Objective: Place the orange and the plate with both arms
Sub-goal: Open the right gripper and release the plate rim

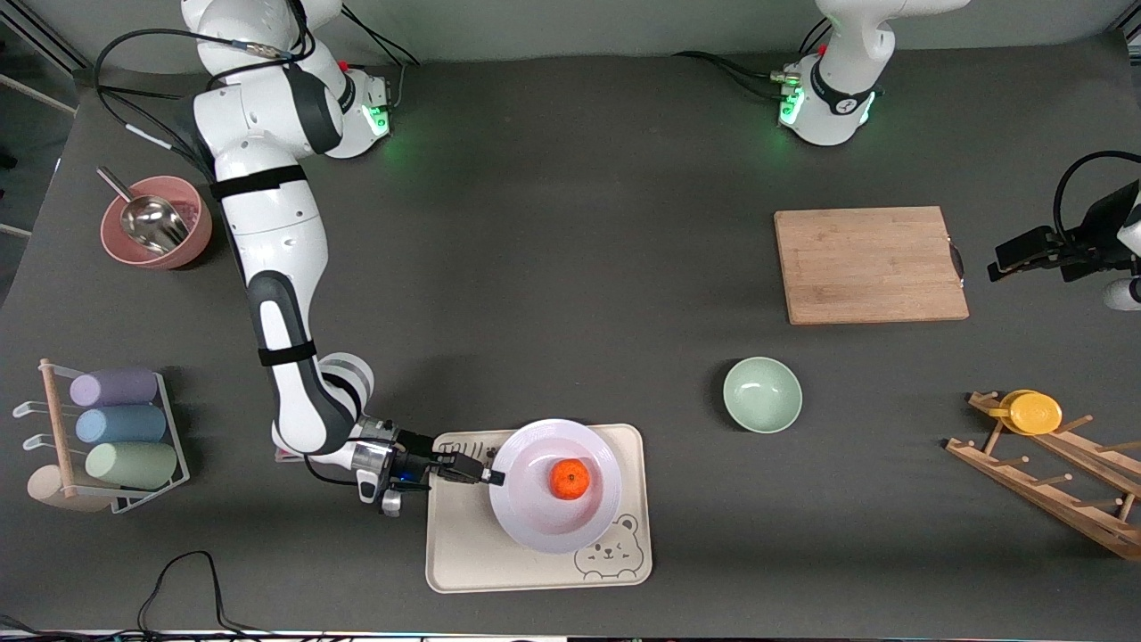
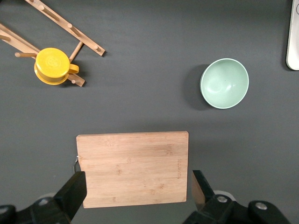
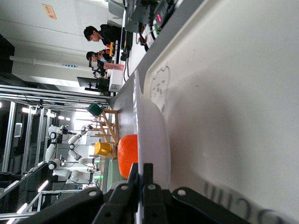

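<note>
The counter [image 1: 570,267] carries the cream bear tray [image 1: 463,553] low in the front view's frame, just left of centre, and the plate [image 1: 535,517] is held just above that tray with the orange [image 1: 569,479] resting in its well, slightly toward the frame's right. The plate overhangs the tray's upper edge a little. The relation that matters for the coming move is the grip at the plate's rim: the right hand [image 1: 488,476] reaches in level from the frame's left and meets the rim at its leftmost point, so the plate and its fruit lie straight ahead of the fingers. The right wrist view shows the two fingers [image 3: 148,179] pressed nearly together with the thin white rim pinched between them and the orange just past it. The plate is lifted slightly.

The left hand [image 2: 135,186] hangs at the frame's right edge of the front view, over the counter beside the wooden cutting board [image 1: 869,264]; its fingers are spread wide and hold nothing. It is well apart from the plate and appears to wait, so the right arm is judged to make any release or nudge.
</note>
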{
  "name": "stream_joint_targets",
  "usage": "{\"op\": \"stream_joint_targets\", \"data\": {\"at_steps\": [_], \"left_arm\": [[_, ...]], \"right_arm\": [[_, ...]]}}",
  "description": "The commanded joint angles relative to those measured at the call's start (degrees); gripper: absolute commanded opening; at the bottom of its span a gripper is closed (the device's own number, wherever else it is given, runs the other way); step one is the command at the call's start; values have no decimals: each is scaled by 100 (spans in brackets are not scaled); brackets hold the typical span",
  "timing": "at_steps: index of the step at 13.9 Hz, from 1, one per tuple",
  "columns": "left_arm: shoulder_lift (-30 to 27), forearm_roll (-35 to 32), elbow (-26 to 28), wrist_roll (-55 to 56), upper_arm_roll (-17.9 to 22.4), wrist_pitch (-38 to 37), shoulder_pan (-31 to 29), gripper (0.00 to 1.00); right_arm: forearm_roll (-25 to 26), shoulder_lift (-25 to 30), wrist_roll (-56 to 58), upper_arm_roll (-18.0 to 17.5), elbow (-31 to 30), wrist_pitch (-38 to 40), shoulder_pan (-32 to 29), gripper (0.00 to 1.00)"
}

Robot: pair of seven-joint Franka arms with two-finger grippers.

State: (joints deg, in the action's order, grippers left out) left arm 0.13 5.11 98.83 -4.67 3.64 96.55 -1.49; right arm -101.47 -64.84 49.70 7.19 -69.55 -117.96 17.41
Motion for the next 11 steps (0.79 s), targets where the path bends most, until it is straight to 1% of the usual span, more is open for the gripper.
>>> {"op": "stream_joint_targets", "data": {"at_steps": [1,3,4,5,7,8,9,11], "left_arm": [[40,96,-110,-217,-21,171,35,100],[5,8,-110,-315,-231,216,79,100],[-4,8,-110,-333,-241,216,79,100],[-13,-36,-119,-341,-249,224,88,100],[-13,-185,-119,-333,-258,224,106,100],[-21,-194,-119,-333,-258,224,106,100],[-22,-220,-128,-333,-258,242,106,100],[-22,-229,-189,-342,-258,251,106,100]], "right_arm": [[-66,-160,162,10,240,89,-27,0],[-57,-160,162,10,231,81,-27,0],[-57,-160,162,10,214,81,-27,0],[-57,-160,162,10,196,81,-27,11],[-48,-160,171,10,187,81,-27,40],[-48,-151,189,10,187,81,-27,49],[-31,-134,197,10,187,81,-45,49],[13,-73,128,19,179,81,-80,57]]}}
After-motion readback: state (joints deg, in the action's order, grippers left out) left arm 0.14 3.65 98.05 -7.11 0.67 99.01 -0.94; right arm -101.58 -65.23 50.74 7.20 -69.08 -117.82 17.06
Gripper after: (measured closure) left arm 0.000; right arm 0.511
